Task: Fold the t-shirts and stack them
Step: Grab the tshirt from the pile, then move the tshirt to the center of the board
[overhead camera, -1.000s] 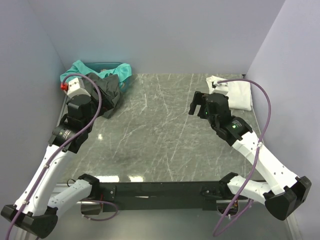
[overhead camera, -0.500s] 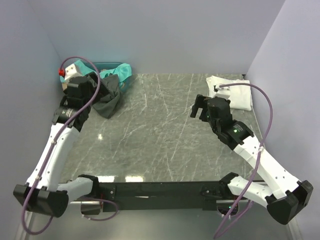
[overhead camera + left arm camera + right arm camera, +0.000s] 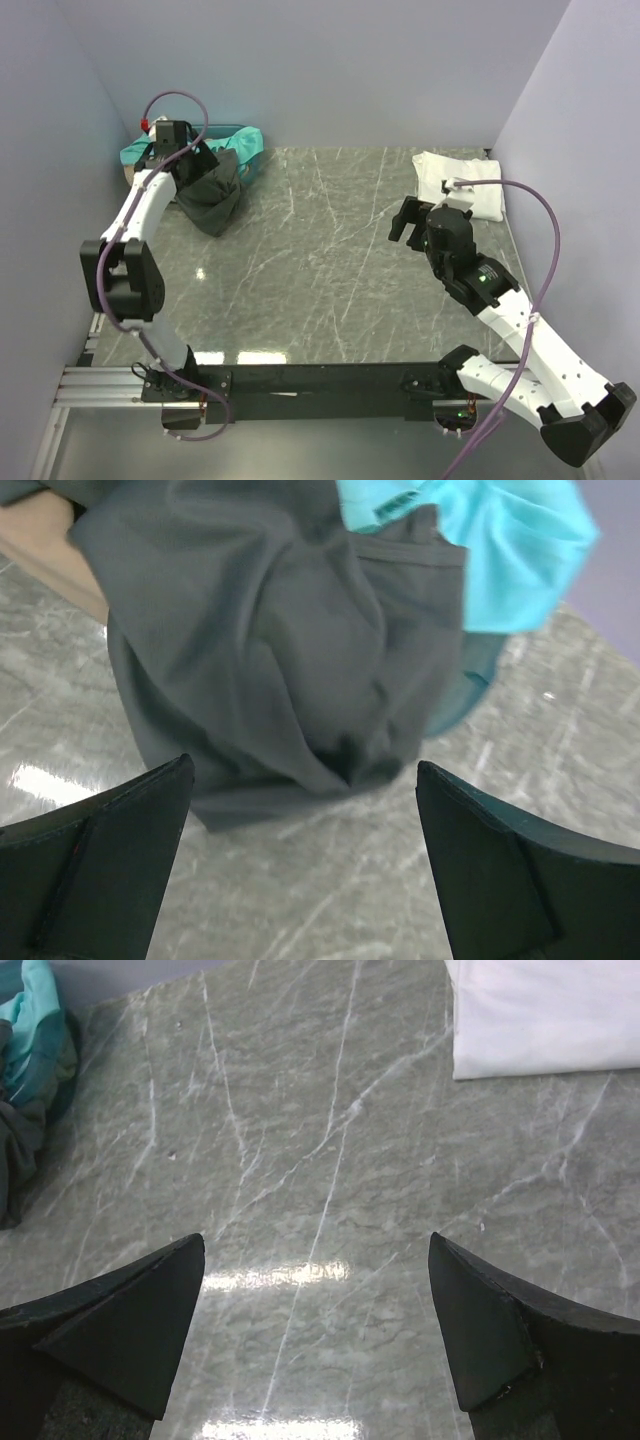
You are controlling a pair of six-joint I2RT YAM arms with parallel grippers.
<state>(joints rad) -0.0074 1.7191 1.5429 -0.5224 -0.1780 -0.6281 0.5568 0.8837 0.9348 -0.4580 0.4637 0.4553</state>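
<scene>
Moved: left gripper (image 3: 188, 165) has reached out to the far-left corner; right gripper (image 3: 408, 218) has drawn back slightly
Top view: white t-shirt (image 3: 465, 185) lies folded at far right; dark grey t-shirt (image 3: 212, 200) and teal t-shirt (image 3: 245, 140) are crumpled together
Left wrist: fingers apart, empty, just above the grey cloth
Right wrist: fingers spread wide, holding nothing, over the bare table (image 3: 300, 1140)
Progress: probably one shirt folded; the heap is still to fold and stack

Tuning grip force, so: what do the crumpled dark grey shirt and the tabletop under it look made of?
Crumpled dark grey shirt: soft matte cloth, likely cotton knit; it slumps in loose folds without shine. Grey-green veined tabletop: glossy, marble-look; pale veins and lamp glare show, though it might be printed laminate.
</scene>
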